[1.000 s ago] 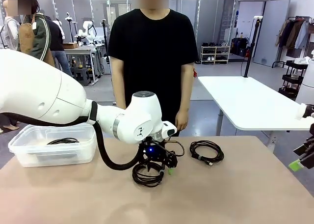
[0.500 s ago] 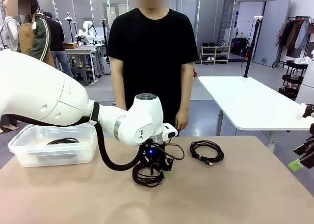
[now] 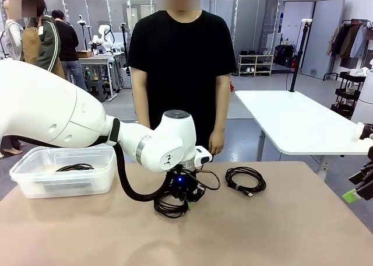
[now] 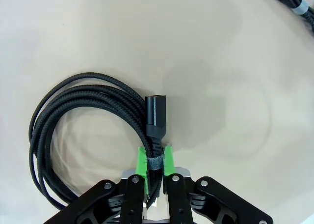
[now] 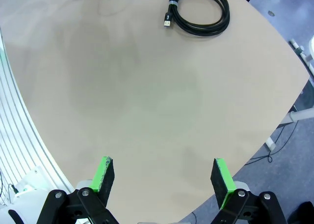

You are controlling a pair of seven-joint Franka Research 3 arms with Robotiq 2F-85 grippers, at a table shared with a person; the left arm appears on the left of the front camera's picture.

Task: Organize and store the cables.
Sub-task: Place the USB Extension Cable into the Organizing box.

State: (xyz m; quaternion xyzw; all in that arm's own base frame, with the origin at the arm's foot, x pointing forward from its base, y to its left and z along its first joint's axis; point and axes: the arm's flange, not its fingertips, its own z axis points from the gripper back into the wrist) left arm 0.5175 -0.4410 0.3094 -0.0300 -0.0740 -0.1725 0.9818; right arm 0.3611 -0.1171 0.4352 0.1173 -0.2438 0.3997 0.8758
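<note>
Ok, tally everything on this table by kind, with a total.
Cable coils: 3 (gripped coil pinched in the left gripper, loose coil on the table, stored coil in the bin)
Clear plastic bin: 1
Total: 4

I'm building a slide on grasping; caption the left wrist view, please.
Left pincer shut on a coiled black cable at its tie, on the beige table.

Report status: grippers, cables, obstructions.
Left gripper shut on cable. Right gripper open. Second cable on table, third cable in bin. No obstruction seen.
</note>
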